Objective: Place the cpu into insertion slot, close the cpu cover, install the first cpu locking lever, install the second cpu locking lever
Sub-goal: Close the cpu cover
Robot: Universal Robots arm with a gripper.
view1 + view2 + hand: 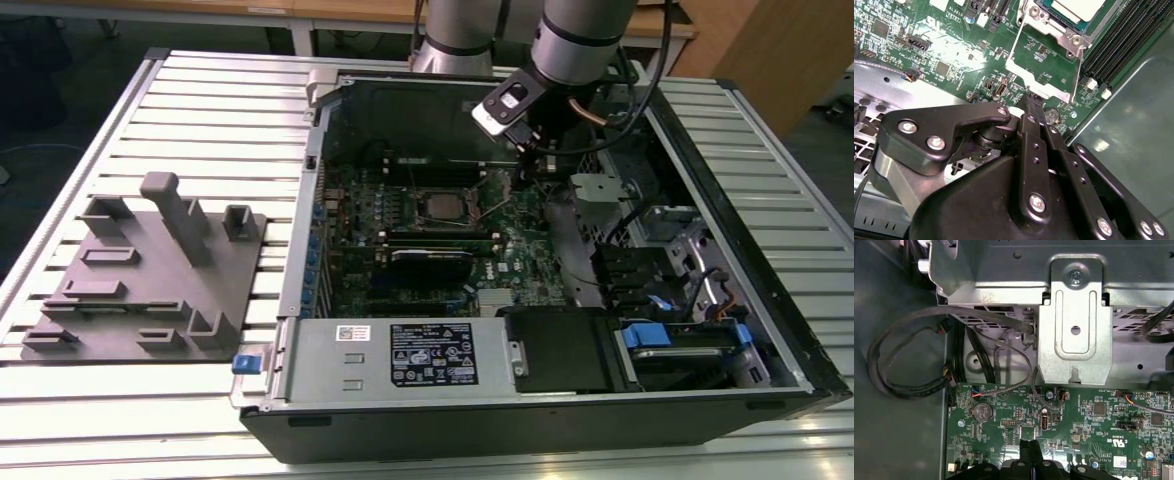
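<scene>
The cpu, with its pale metal top, lies in the insertion slot on the green motherboard inside the open computer case. The cpu cover, a silvery frame with a large window, is swung away from the socket, and green board shows through the window. My gripper is shut with nothing between its black fingers. Its tip hovers just off the cover's free edge; I cannot tell whether it touches. In the exterior view the gripper hangs over the board to the right of the socket. In the first wrist view the gripper points at the board's edge.
Black memory slots run beside the socket. A metal bracket and looped black cables lie past the board's edge. A grey fixture plate stands on the slatted table at the exterior view's left. The power supply fills the left part of the case's front.
</scene>
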